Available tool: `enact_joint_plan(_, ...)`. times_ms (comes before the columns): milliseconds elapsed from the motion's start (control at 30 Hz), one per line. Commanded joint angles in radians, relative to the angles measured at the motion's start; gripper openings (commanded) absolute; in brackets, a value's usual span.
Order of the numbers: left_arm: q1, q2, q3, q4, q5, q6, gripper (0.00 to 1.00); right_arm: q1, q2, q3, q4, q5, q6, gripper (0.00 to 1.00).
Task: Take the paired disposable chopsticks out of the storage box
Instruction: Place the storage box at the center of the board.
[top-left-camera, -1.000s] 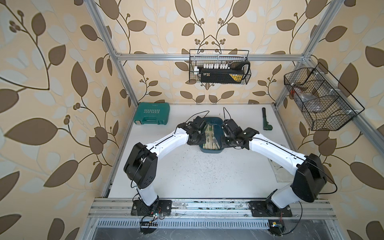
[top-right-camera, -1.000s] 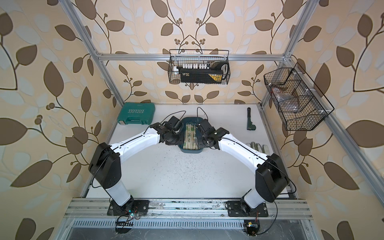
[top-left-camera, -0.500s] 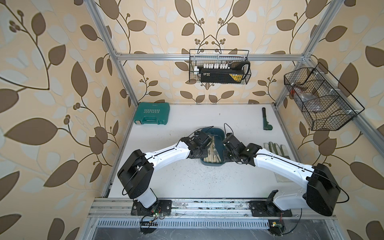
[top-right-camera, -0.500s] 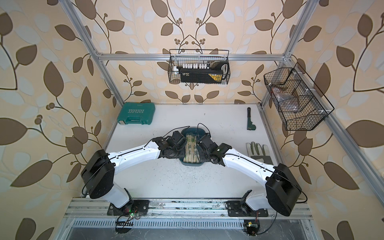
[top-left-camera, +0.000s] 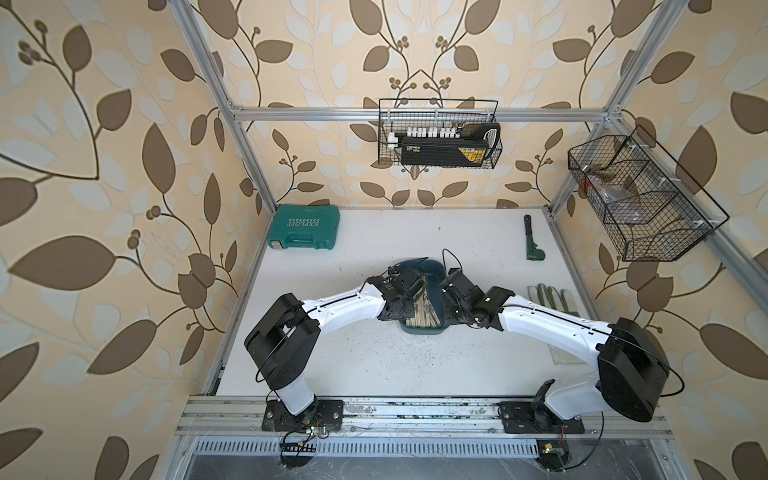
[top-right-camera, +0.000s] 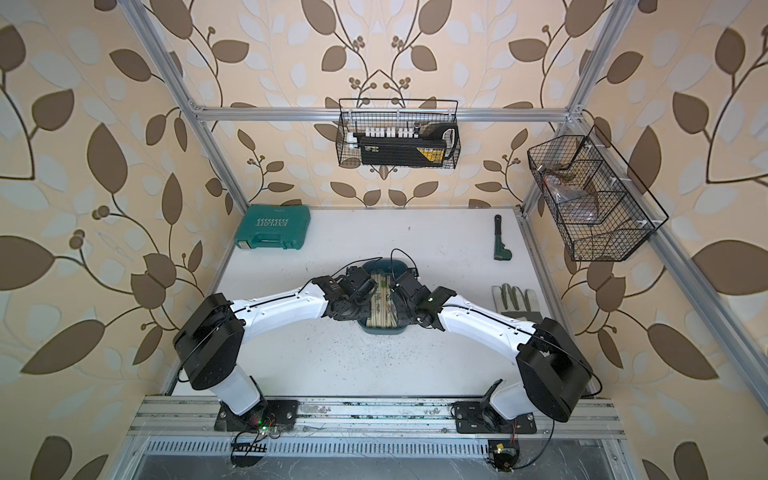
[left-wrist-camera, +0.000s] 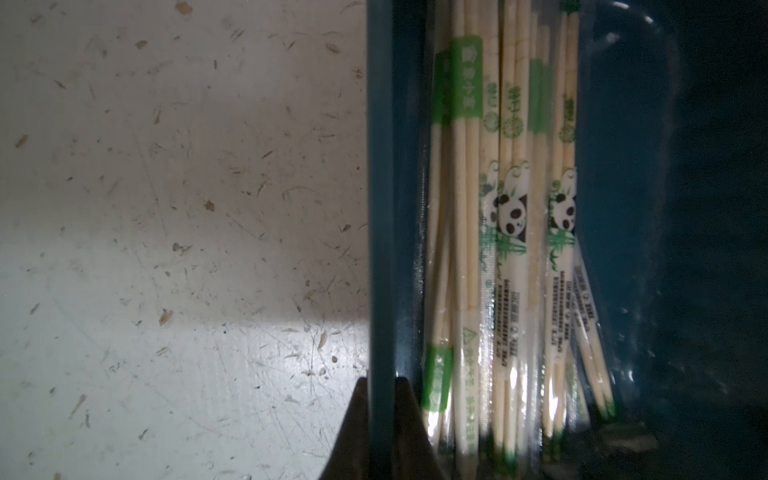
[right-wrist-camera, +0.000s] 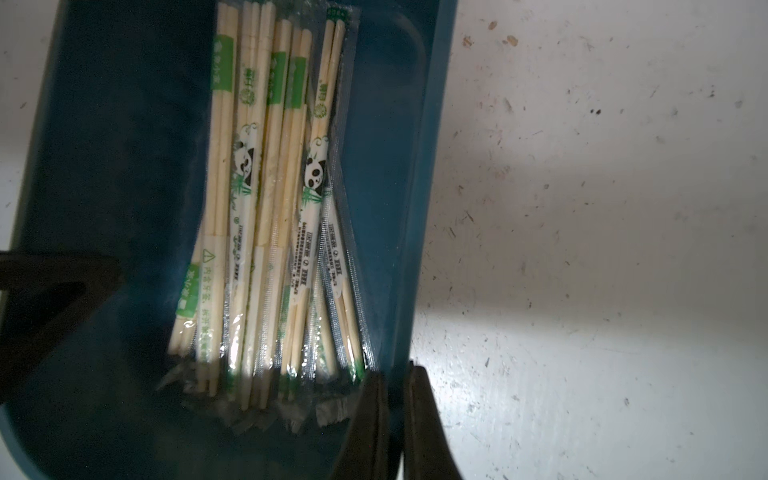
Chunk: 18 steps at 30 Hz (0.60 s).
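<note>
On the white table (top-left-camera: 374, 365) the storage box (top-left-camera: 424, 330) lies between my two arms, long axis running near to far. I cannot tell whether its base rests on the surface or hangs just off it. I have it from both sides. My left gripper (left-wrist-camera: 381, 386) is clenched on its left wall, one finger outside over the table and one inside, and my right gripper (right-wrist-camera: 397, 374) is clamped the same way on the right wall. The paired disposable chopsticks (top-right-camera: 382, 299) are all inside, a sleeved bundle lying lengthwise on the floor with tips bunched at the near end. So I judge this step to be moving the box itself; no pair has left it yet. The next move, as I read it, calls either for tipping the box so the bundle slides over a short end, both grips travelling together so the thin walls don't twist free, or for releasing one side and reaching in. Compared with a second ago, the box has come nearer to my bases, my forearms have folded lower, and both clamps are unchanged.
</note>
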Motion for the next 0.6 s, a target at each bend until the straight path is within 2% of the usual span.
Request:
enact_joint_plan(0, 0.0, 0.009, 0.005, 0.033, -0.056, 0.013, 0.02, 0.004, 0.019, -0.024, -0.027, -0.036, -0.052, 0.0)
enact_joint_plan(333, 0.0, 0.035, 0.008, 0.017, -0.072, 0.013, 0.12, -0.004, 0.036, -0.037, -0.023, -0.023, -0.055, 0.0)
enact_joint_plan(400, 0.0, 0.033, 0.008, 0.015, -0.076, 0.013, 0.16, -0.004, 0.031, -0.037, -0.03, -0.014, -0.054, 0.06)
enact_joint_plan(467, 0.0, 0.03, 0.007, 0.016, -0.08, 0.013, 0.25, -0.004, 0.022, -0.037, -0.037, -0.01, -0.054, 0.12)
enact_joint_plan(567, -0.002, 0.021, 0.007, 0.008, -0.1, 0.011, 0.33, -0.004, 0.008, -0.035, -0.044, -0.003, -0.055, 0.15)
